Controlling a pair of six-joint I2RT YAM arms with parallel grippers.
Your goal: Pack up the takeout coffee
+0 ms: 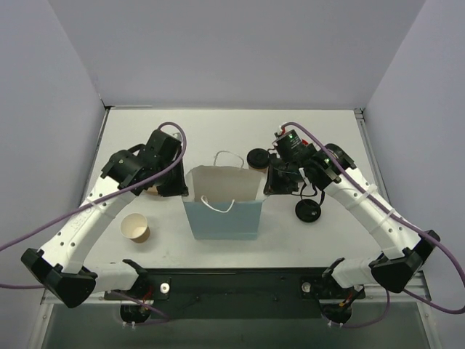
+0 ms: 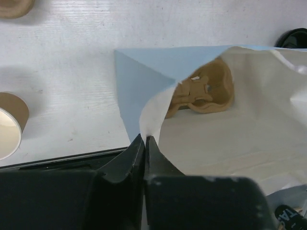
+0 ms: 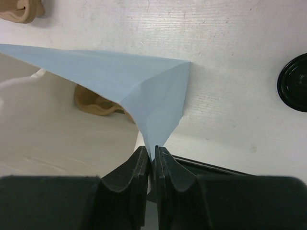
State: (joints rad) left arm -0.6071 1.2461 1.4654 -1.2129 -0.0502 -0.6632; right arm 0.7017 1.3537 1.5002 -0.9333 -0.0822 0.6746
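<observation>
The takeout coffee (image 1: 257, 158), a small tan cup with a black lid, stands just behind the right rear corner of the blue bag (image 1: 224, 215). The bag stands upright in the middle of the table with its mouth spread open. My left gripper (image 1: 176, 190) (image 2: 145, 137) is shut on the left rim of the blue bag (image 2: 139, 86). My right gripper (image 1: 269, 187) (image 3: 153, 148) is shut on the right rim of the blue bag (image 3: 153, 96). A tan moulded thing (image 2: 206, 91) shows low inside the bag.
A tan cup without a lid (image 1: 135, 227) (image 2: 7, 124) stands left of the bag near the front. A loose black lid (image 1: 308, 211) lies right of the bag. A round black lid (image 3: 293, 82) shows at the right wrist view's edge. Walls close in on three sides.
</observation>
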